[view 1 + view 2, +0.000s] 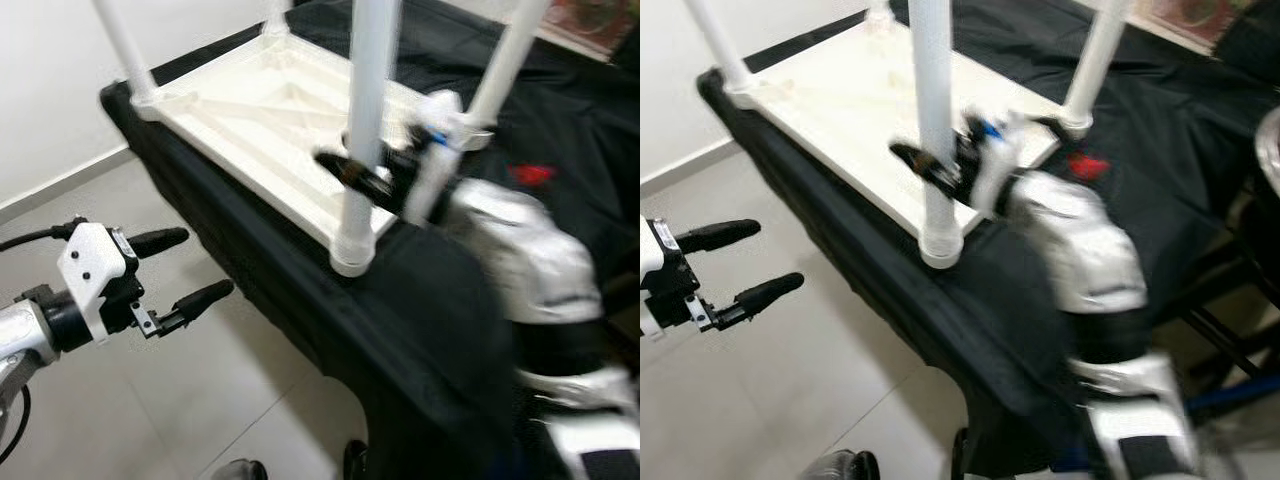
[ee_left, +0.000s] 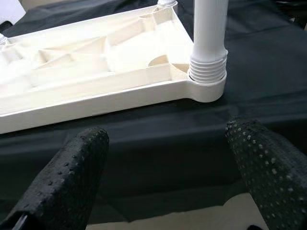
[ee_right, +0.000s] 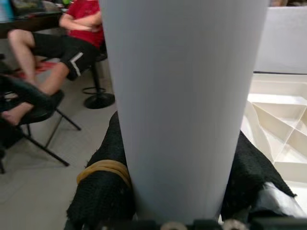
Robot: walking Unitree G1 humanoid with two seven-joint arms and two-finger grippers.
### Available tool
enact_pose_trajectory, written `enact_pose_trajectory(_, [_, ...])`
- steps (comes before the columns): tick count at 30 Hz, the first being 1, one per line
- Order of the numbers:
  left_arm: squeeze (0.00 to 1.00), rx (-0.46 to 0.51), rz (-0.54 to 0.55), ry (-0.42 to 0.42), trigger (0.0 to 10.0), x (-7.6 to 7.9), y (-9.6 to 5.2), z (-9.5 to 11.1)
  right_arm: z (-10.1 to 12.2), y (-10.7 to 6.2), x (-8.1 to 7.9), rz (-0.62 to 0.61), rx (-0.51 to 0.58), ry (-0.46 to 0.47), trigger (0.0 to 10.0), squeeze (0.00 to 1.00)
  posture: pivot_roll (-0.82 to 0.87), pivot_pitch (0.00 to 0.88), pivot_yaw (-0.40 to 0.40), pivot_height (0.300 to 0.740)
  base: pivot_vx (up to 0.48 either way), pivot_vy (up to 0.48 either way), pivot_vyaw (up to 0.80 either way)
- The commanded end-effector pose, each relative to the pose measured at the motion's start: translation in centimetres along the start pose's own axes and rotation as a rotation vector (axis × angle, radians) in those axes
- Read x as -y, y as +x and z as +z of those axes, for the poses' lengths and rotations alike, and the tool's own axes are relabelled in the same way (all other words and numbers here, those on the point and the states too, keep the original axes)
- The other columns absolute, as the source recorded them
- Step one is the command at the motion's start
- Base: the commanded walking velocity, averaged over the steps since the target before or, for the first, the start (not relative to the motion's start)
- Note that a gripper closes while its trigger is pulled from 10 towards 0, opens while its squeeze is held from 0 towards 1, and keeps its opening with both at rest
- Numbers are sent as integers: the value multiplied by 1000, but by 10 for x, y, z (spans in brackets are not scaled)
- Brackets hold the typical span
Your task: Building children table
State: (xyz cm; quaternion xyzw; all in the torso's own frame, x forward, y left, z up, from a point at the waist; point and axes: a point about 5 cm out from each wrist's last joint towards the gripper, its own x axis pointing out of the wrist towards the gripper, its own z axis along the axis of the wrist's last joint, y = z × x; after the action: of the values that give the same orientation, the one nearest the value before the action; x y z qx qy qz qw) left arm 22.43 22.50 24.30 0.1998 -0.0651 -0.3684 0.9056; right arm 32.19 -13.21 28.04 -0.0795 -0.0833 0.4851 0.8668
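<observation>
Two pincers: right pincer (image 1: 365, 172) clamps the near leg (image 1: 368, 120) of the tabletop (image 1: 250, 110); left pincer (image 1: 195, 268) gapes wide beside the counter (image 1: 400, 300).

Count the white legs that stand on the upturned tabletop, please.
4: near corner leg, held by the right end effector; far-left leg; right leg; far corner leg, barely visible.

1. A cream-white tabletop (image 1: 262, 105) and white legs (image 1: 368, 120) are seen at upper centre.
2. A black cloth (image 1: 420, 290) is spread beneath.
3. Black dotted fingers (image 2: 72, 182) are shown.
4. The floor (image 1: 150, 400) is pale grey-tiled.
</observation>
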Motion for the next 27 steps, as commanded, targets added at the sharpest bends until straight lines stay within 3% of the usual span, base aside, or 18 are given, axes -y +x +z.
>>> enact_pose_trajectory(1, [0,-13,-22,12,10000,2,0,0,-26,-3,-3,25,-70,79,10000,0,17,229,-32,740,0,0,0])
enact_pose_trajectory(8, [0,-14,-31,9,10000,6,0,1,-31,0,-8,27,-41,57,10000,0,31,232,-23,740,0,0,0])
enact_pose_trajectory(12, [0,-15,-36,9,10000,6,0,2,-39,0,-12,35,-97,30,10000,0,33,234,-18,740,0,0,0])
enact_pose_trajectory(14, [0,-13,-41,11,10000,5,0,3,-43,-1,-10,52,-160,-35,10000,0,29,235,-17,740,0,0,0])
enact_pose_trajectory(18, [0,-13,-43,11,10000,5,0,3,-44,-1,-9,57,-176,-50,10000,0,29,235,-17,740,0,0,0])
enact_pose_trajectory(22, [0,-6,-47,9,10000,7,2,3,-46,0,-3,-20,-278,-68,10000,0,17,235,-20,740,0,0,0])
enact_pose_trajectory(24, [0,2,-52,4,10000,9,5,4,-47,1,0,-119,-359,-60,10000,0,11,237,-20,740,0,0,0])
enact_pose_trajectory(27, [0,4,-55,3,10000,9,6,3,-49,1,1,-174,-388,-32,10000,0,9,236,-20,740,0,0,0])
